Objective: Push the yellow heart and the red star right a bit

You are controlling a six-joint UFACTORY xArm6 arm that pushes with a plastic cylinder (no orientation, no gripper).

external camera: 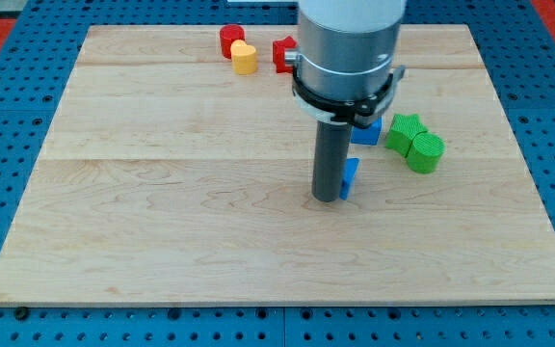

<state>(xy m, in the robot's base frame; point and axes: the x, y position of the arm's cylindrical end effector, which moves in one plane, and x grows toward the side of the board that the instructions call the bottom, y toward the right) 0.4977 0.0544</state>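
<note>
A red block [230, 39] sits near the wooden surface's [162, 212] top edge. Two blue blocks [351, 177] [367, 131] and two touching green blocks [405, 132] [426, 151] lie right of centre.

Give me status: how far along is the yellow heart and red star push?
Done: nothing visible. The yellow heart and red star sit at the view's top, beside a red block. In hand: my tip is mid-board, against a small blue block, well below both. Left: reach them and push both right.
</note>
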